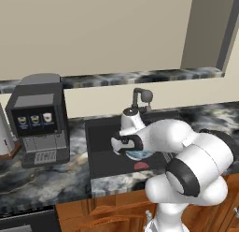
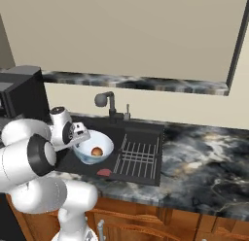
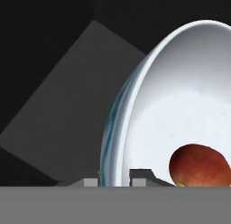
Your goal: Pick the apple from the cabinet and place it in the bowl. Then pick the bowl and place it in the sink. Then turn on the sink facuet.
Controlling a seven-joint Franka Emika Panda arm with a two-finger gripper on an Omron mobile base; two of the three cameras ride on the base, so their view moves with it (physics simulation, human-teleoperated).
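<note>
Over the sink (image 2: 141, 152), gripper (image 3: 115, 175) pinched on the bowl (image 2: 95, 146) rim, apple (image 2: 97, 151) inside. Bowl probably not yet on the basin floor; lower level, then release so apple stays in.

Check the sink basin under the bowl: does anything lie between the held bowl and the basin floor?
Nothing visible blocks it. The end effector grips the rim of the bowl, with the apple inside, above the sink; a small red thing lies on the floor beside it.
</note>
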